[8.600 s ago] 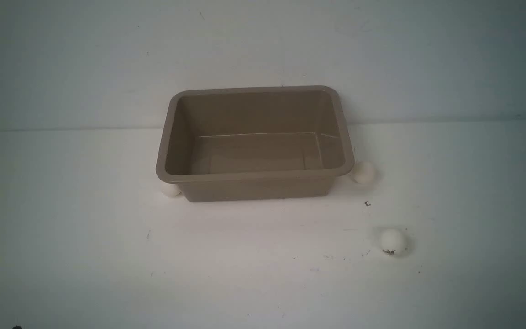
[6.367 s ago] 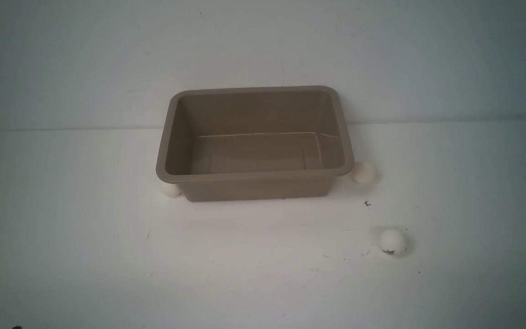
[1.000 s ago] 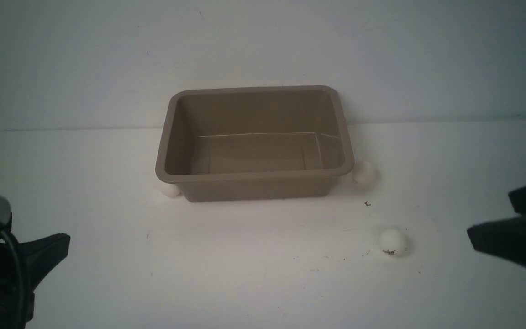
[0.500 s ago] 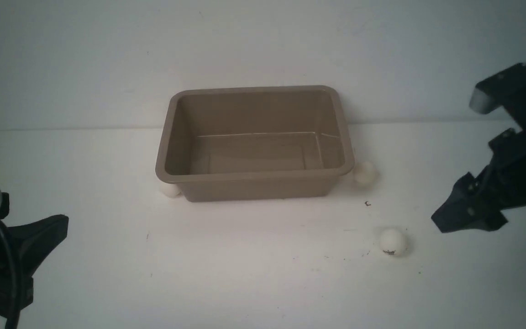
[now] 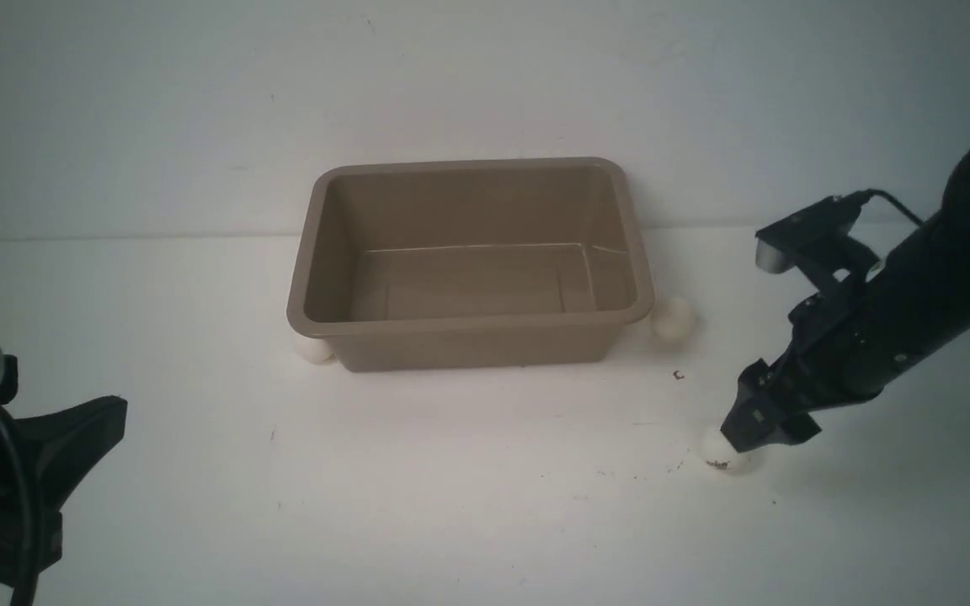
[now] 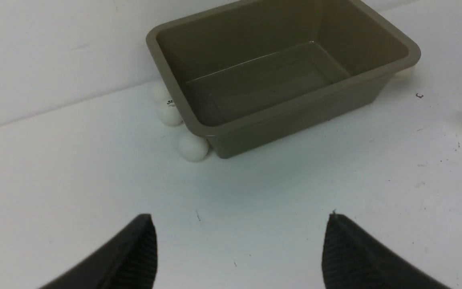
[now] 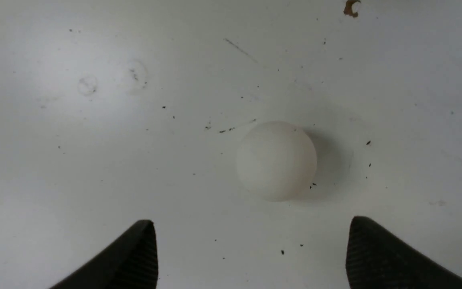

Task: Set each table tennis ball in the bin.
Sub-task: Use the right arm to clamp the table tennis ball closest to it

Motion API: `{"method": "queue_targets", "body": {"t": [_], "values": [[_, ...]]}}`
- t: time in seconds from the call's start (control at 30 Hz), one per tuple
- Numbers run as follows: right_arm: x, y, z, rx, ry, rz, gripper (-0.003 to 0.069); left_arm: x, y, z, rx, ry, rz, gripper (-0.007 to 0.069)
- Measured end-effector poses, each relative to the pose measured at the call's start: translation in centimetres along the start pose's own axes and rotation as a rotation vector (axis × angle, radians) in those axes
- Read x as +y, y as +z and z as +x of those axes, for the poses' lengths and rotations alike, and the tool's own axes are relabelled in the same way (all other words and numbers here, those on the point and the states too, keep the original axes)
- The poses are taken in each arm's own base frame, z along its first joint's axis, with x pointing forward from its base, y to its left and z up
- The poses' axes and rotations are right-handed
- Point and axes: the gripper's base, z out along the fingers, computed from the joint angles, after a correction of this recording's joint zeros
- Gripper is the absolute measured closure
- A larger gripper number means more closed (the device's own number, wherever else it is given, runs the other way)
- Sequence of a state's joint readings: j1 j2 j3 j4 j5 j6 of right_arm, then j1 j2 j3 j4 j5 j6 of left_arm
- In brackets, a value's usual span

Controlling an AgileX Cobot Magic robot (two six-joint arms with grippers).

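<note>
Right claw (image 5: 742,438) wide, just dropped beside loose ball (image 7: 276,160) | left claw (image 6: 241,216) wide, waiting | bin (image 5: 468,322) empty, grab next

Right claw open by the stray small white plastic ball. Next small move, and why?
Probably ease the right claw lower and forward until the small white plastic ball sits between its jaws: they stand open, and the ball lies just beyond the tips, not yet between them.

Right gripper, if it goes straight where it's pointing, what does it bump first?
Most likely the loose table tennis ball, lying just ahead of the open right gripper, a little off centre; depth is unclear.
</note>
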State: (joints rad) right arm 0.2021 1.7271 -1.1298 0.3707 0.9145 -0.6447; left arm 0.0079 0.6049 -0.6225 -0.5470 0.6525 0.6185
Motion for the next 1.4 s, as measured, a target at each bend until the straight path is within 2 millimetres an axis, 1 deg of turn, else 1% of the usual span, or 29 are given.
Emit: {"method": "queue_targets", "body": {"t": [0.13, 0.2, 0.43, 0.57, 0.73, 1.0, 1.1, 1.17, 1.2, 1.23, 1.27, 1.4], "values": [[-0.5, 2.0, 0.1, 0.027, 0.019, -0.013, 0.009, 0.0, 0.0, 0.0, 0.001, 0.0, 0.001, 0.0125], [-0.6, 2.6, 0.0, 0.026, 0.024, -0.02, 0.009, 0.0, 0.0, 0.0, 0.001, 0.0, 0.001, 0.0125], [-0.4, 2.9, -0.5, -0.029, 0.031, -0.055, 0.009, 0.0, 0.0, 0.0, 0.001, 0.0, 0.001, 0.0125], [-0.7, 3.7, -0.6, -0.03, 0.04, -0.051, 0.009, 0.0, 0.0, 0.0, 0.001, 0.0, 0.001, 0.0125], [-1.0, 4.2, -0.7, -0.038, 0.047, -0.038, 0.009, 0.0, 0.0, 0.0, 0.001, 0.0, 0.001, 0.0125], [-1.2, 5.5, -0.5, -0.013, 0.057, -0.047, 0.0096, 0.0, 0.0, 0.0, 0.002, 0.0, 0.001, 0.0125], [-1.2, 5.5, -0.6, -0.026, 0.069, -0.047, 0.0144, 0.0, 0.0, 0.0, 0.002, 0.0, 0.001, 0.0125], [-1.2, 5.5, -0.6, -0.029, 0.073, -0.05, 0.0204, 0.0, 0.0, 0.0, 0.002, 0.0, 0.001, 0.0125], [-1.2, 5.5, -0.6, -0.028, 0.073, -0.05, 0.0246, 0.0, 0.0, 0.0, 0.002, 0.0, 0.001, 0.0125], [-1.2, 5.5, -0.6, -0.023, 0.073, -0.055, 0.0312, 0.0, 0.0, 0.0, 0.002, 0.0, 0.001, 0.0125], [-1.1, 5.5, -0.6, -0.021, 0.073, -0.058, 0.0338, 0.0, 0.0, 0.0, 0.002, 0.0, 0.001, 0.0125], [-1.1, 5.4, -0.4, 0.007, 0.049, -0.06, 0.0335, 0.0, 0.0, 0.0, 0.002, 0.0, 0.001, 0.0125]]}}
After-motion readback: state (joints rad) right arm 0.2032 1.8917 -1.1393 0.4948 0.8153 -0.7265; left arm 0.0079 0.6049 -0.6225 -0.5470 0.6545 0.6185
